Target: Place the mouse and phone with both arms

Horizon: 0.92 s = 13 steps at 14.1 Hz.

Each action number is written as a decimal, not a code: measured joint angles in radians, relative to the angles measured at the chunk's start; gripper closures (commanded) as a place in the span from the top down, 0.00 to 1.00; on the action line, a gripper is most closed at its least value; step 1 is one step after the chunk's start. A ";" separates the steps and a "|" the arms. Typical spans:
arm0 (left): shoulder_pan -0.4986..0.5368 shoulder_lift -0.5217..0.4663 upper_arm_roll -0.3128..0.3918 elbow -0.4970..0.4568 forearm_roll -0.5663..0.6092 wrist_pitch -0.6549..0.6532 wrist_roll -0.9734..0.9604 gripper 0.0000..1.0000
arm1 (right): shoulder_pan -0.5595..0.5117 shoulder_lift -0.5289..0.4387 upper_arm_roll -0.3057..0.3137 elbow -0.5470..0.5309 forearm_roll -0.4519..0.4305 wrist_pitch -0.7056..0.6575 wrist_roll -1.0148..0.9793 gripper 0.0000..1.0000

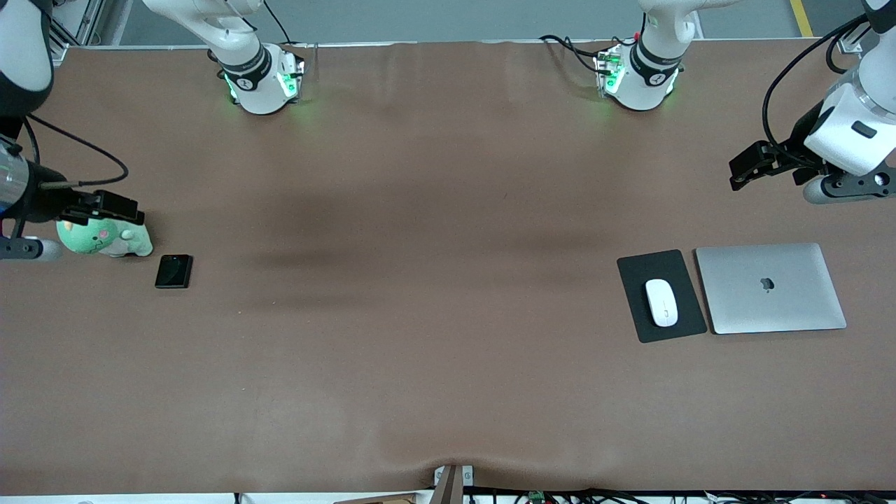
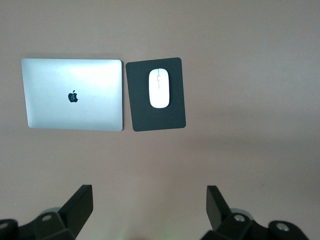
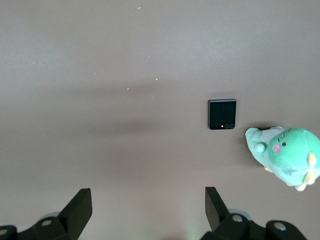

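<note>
Resting on the mouse pad [image 1: 661, 295] beside the laptop [image 1: 770, 288], the mouse [image 1: 661, 302] is found at the left arm's end; the phone [image 1: 173, 271] lies beside the plush toy [image 1: 105, 238] at the right arm's end. Both the left gripper [image 2: 150, 210] and right gripper [image 3: 147, 210] are held aloft with fingers spread, nothing held. The stage cannot be settled: either placement is complete, or pickup is pending.

We are seeing the left gripper [image 2: 147, 210] hanging fingers apart, bare table [image 1: 434, 280] under it; laptop [image 2: 73, 94] lying just beside the mouse pad [image 2: 156, 93] is crowding the mouse [image 2: 159, 88]. Right gripper [image 3: 145, 212] is hanging spread too; plush toy [image 3: 286, 156] is sitting near the phone [image 3: 222, 114].
</note>
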 measured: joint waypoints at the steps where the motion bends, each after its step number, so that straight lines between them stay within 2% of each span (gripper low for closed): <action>1: 0.000 0.000 0.001 0.000 0.000 -0.002 0.005 1.00 | 0.003 -0.016 0.000 0.000 0.002 -0.012 0.011 1.00; 7: 0.000 0.000 0.002 0.003 0.000 -0.004 0.010 1.00 | 0.002 -0.055 -0.011 -0.006 0.003 -0.045 0.023 1.00; 13: 0.000 0.000 0.003 0.005 0.000 -0.005 0.011 1.00 | 0.002 -0.162 -0.015 -0.080 -0.001 -0.047 0.006 1.00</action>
